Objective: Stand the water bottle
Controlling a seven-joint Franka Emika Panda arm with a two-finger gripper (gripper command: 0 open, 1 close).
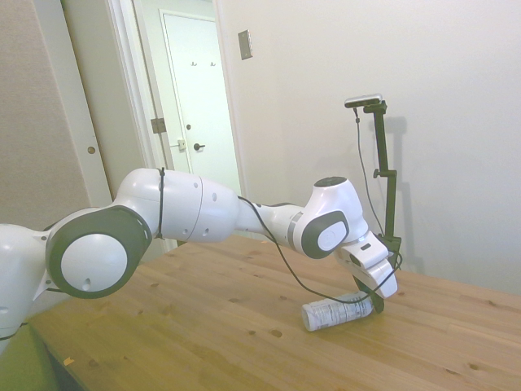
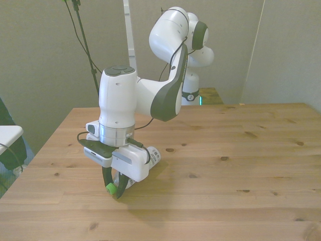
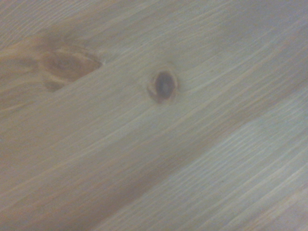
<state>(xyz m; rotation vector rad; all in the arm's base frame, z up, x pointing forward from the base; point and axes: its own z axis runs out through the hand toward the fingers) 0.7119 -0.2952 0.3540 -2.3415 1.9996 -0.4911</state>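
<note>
The water bottle (image 1: 332,314) lies on its side on the wooden table (image 1: 203,326), whitish with a printed label. In the front view its base end (image 2: 153,156) points away from the camera and its green cap (image 2: 110,189) points toward the camera. My gripper (image 1: 376,304) is tilted down over the cap end, and its dark fingers (image 2: 105,176) stand on either side of the neck, just behind the cap. The gripper (image 2: 114,184) looks shut on the bottle there. The wrist view holds only blurred wood grain with a dark knot (image 3: 164,85).
The bottle lies toward the front view's left, some way from the table's left edge (image 2: 47,145). A white object (image 2: 7,134) sits beyond that edge. The side view has a door and a wall behind the table.
</note>
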